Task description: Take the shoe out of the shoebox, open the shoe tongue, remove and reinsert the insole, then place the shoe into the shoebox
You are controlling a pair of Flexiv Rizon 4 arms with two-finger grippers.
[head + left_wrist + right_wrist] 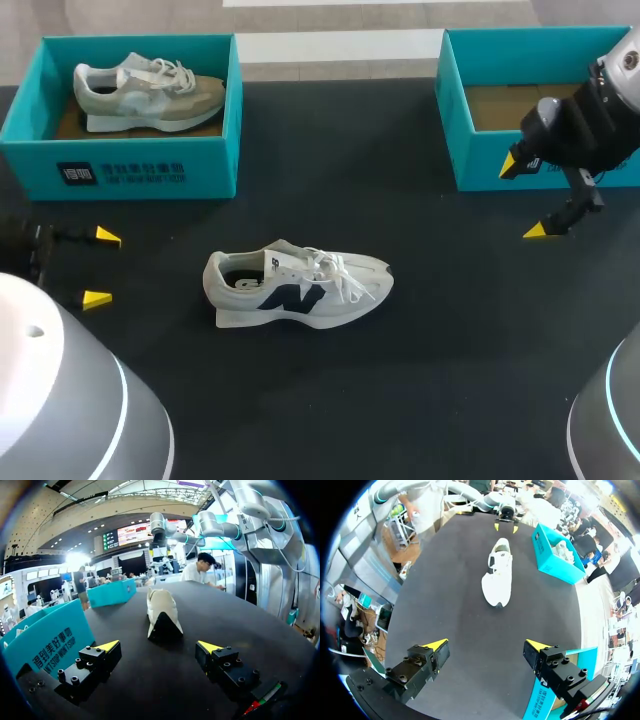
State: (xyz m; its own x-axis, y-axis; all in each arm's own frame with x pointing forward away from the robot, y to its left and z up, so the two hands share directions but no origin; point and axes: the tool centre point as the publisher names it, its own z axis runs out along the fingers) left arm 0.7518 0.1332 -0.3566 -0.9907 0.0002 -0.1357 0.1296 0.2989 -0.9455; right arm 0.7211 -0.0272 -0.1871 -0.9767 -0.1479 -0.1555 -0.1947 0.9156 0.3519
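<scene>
Left gripper (pixel 102 268) is hanging at the left edge of the head view, its yellow-tipped fingers standing apart and holding nothing. Right gripper (pixel 522 198) is hanging at the upper right, in front of the near wall of the right shoebox (pixel 452 100), its fingers likewise spread and empty.

The white shoe (pixel 300 290) with the navy side mark is sitting on its sole at the centre of the frame, on the black desk (pixel 400 380). Its heel is pointing toward the left gripper and its toe toward the right side. It is lying well apart from both grippers. In the left wrist view the heel is facing that gripper from straight ahead. In the right wrist view the toe is pointing back at that gripper.

The right shoebox is showing a bare cardboard floor. The left shoebox (pixel 130 165), at the upper left, is holding a second, beige-grey shoe (pixel 150 90).

Judged from this layout, the removal step is complete and the tongue-opening step is in hand. The next move is calling for the left arm to close in on the shoe. One gripper should be steadying the heel while the other is later pinching the upper edge of the tongue (pixel 283 262), beside the loose laces, and drawing it toward the toe. The insole is not distinguishable inside the dark opening.
</scene>
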